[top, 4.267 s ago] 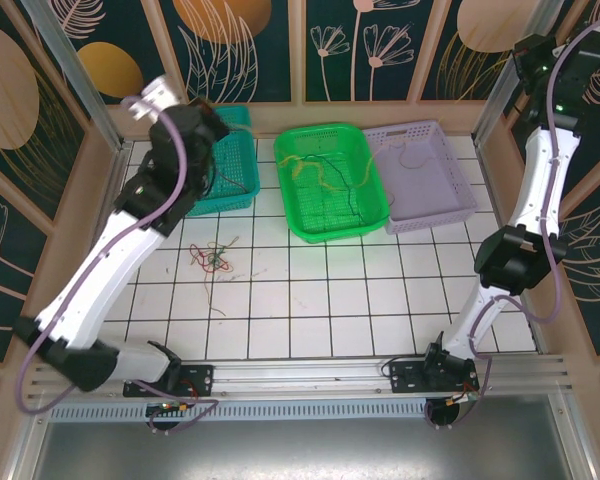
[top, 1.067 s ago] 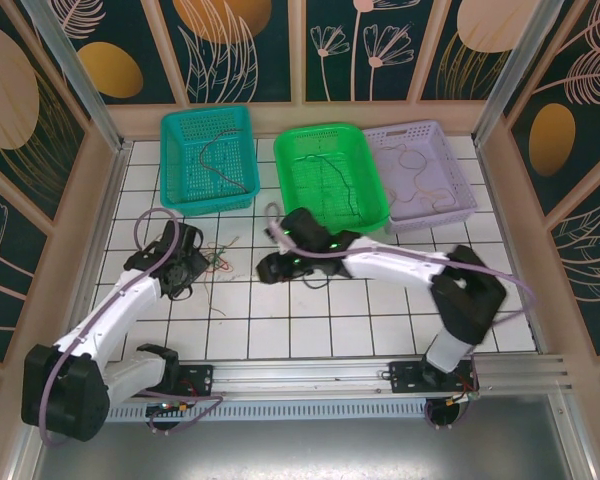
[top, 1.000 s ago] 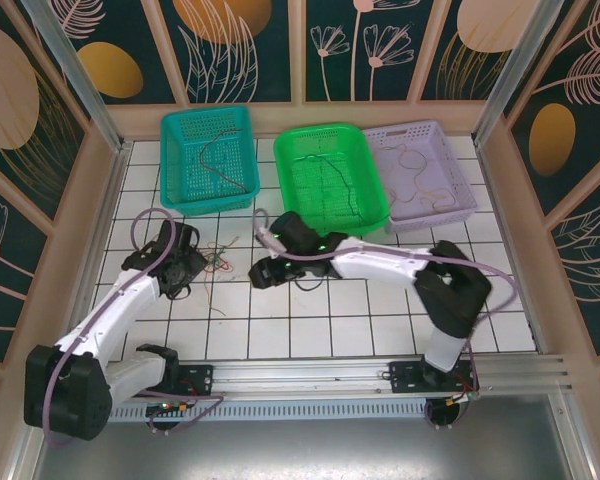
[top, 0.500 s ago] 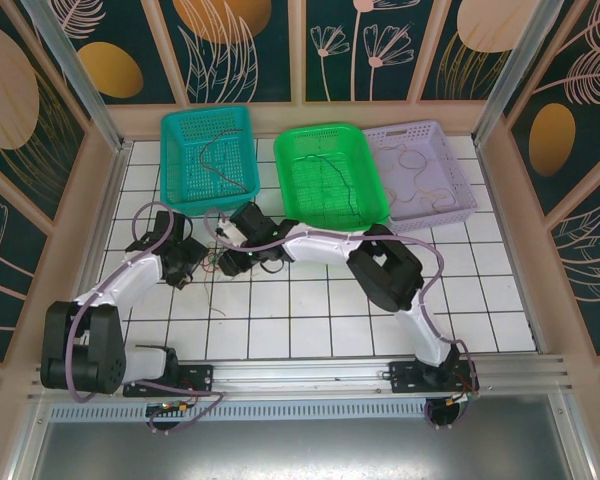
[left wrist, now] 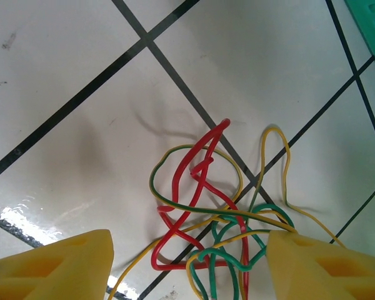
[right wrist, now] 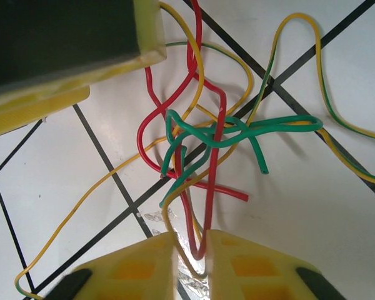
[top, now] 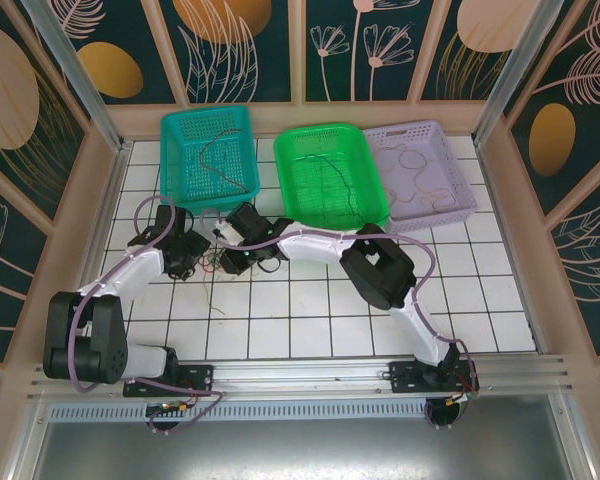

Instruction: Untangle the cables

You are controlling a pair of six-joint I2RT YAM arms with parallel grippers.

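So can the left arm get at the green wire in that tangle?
Probably yes. The jaws of the left arm stand open with the green wire lying uncovered between them, though the red wire crosses it.

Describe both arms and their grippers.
Left arm and right arm: white links, black joints, a purple-grey cord running along each. Left gripper and right gripper: blocky yellow fingers with recessed pockets.

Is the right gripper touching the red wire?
Touching. The right wrist view shows the red wire looped down between the right gripper's nearly closed fingers, not yet pinched there.
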